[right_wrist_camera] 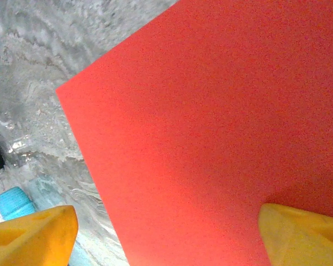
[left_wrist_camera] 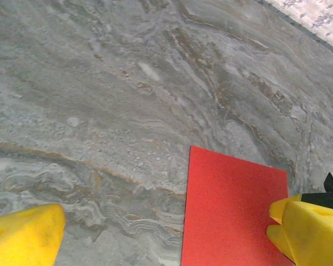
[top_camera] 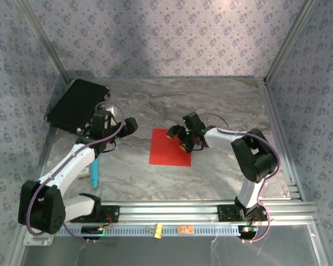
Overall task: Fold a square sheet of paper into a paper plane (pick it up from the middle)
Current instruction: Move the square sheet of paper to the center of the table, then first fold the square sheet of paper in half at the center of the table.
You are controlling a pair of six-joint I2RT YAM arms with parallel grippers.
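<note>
While your right gripper (top_camera: 178, 139) hovers spread over the sheet (top_camera: 166, 151), centre of the desk (top_camera: 233, 105), left gripper (top_camera: 129, 125) likewise spread, an off-centre pinch could crease it.

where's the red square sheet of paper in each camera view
top external: the bright red square sheet of paper lies mid-table, just below centre, the right hand over its far right corner.
left wrist: the sheet sits lower right.
right wrist: the sheet spans centre and right, one corner pointing left.
shared landmark: the grey marbled tabletop around it.
</note>
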